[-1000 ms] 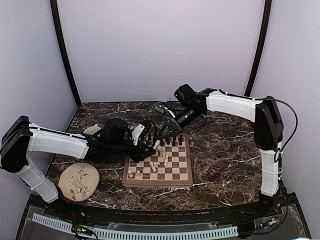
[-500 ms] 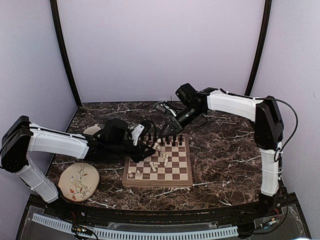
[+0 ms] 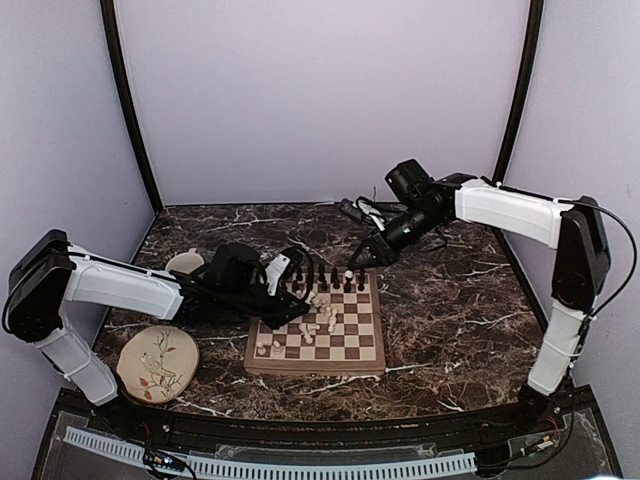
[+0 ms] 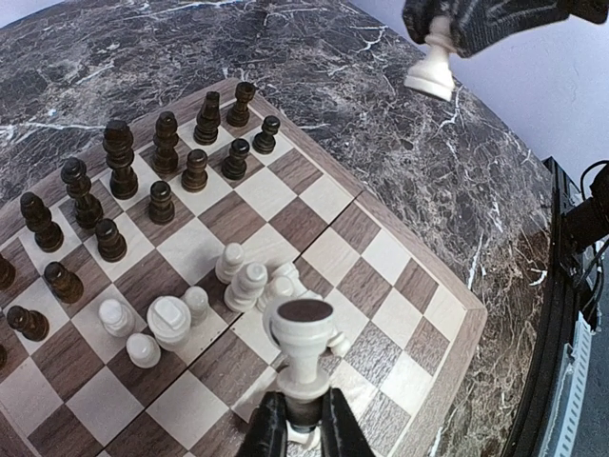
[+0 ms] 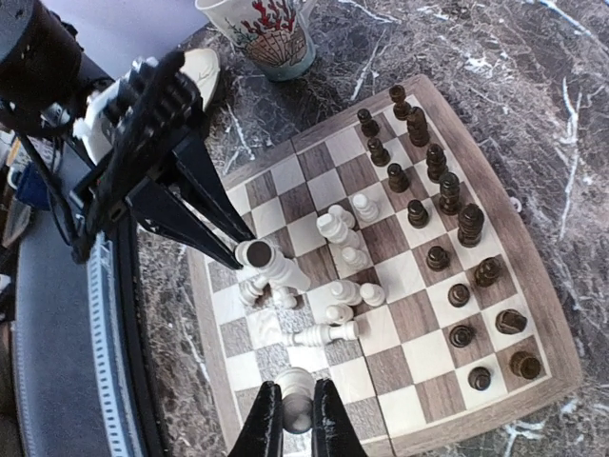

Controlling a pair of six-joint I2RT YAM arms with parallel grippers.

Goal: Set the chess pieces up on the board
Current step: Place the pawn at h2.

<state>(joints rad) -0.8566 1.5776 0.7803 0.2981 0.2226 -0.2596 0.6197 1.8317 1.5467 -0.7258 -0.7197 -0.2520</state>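
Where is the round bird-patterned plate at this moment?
In the top view the plate lies on the table near its front-left edge, left of the board and apart from it, in front of the left arm.

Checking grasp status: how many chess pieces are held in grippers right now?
2. A tall white piece in the left gripper over the board; a small white piece in the right gripper, held up off it.
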